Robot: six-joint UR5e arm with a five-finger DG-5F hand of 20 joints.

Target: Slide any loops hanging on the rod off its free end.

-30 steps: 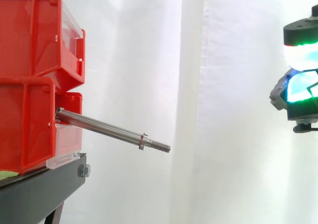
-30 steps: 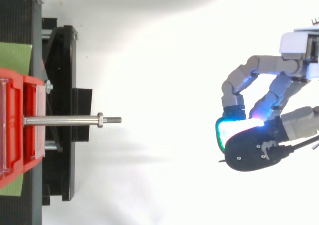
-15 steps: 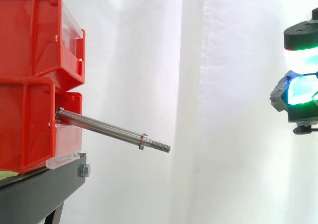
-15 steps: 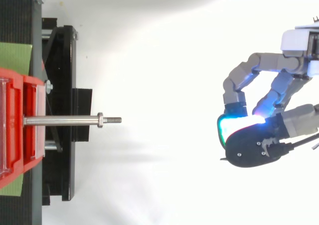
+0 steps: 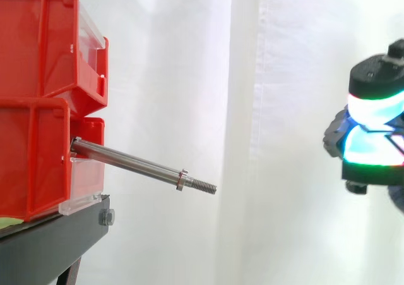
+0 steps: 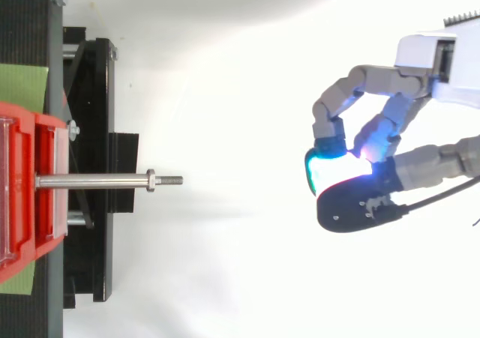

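While the hand (image 6: pixel 358 205) hangs in the open air off to the right, well apart from everything else, its fingers are curled in and the glowing pads (image 6: pixel 316 170) sit bunched close together, gripping a thin black loop. From the side it (image 5: pixel 372 136) hangs a little higher than the rod's tip, before the white curtain (image 5: pixel 252 76). The steel rod (image 5: pixel 136 163) sticks out of the lower of two stacked red bins (image 5: pixel 38 102) on the black stand (image 5: pixel 50 247) and slopes gently down toward its free end. A small nut (image 5: pixel 182 180) sits just behind the bare threaded tip (image 5: pixel 203 185), which points toward the hand's side.
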